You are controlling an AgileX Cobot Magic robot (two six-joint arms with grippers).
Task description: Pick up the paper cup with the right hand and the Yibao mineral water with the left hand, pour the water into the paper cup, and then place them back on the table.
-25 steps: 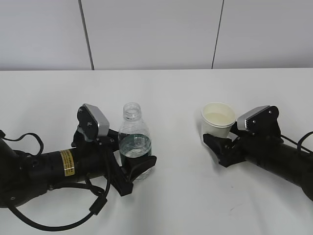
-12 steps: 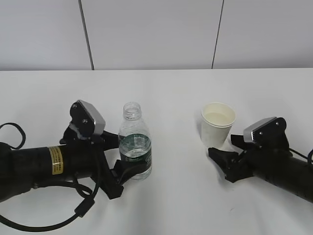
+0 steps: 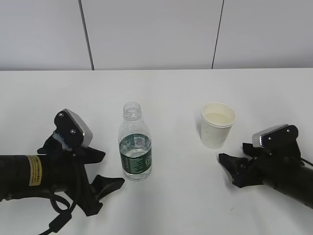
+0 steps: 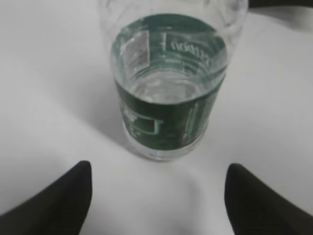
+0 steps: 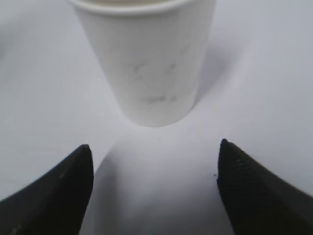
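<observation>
The Yibao mineral water (image 3: pixel 135 147), a capless clear bottle with a dark green label, stands upright on the white table (image 3: pixel 171 88), partly filled. The off-white paper cup (image 3: pixel 218 125) stands upright to its right. My left gripper (image 3: pixel 108 169) is open and empty, drawn back to the left of the bottle and not touching it. In the left wrist view the bottle (image 4: pixel 168 88) stands ahead of the open left gripper (image 4: pixel 157 166). My right gripper (image 3: pixel 234 154) is open and empty, lower right of the cup. In the right wrist view the cup (image 5: pixel 151 63) stands ahead of the open right gripper (image 5: pixel 154 145).
A grey panelled wall (image 3: pixel 156 34) runs behind the table's far edge. A black cable (image 3: pixel 58 223) loops under the left arm near the front edge. Bare tabletop lies between the bottle and the cup.
Both grippers have drawn back from around the bottle and the cup, the left one toward the left, the right one toward the right. Bottle and cup stay standing in place.
</observation>
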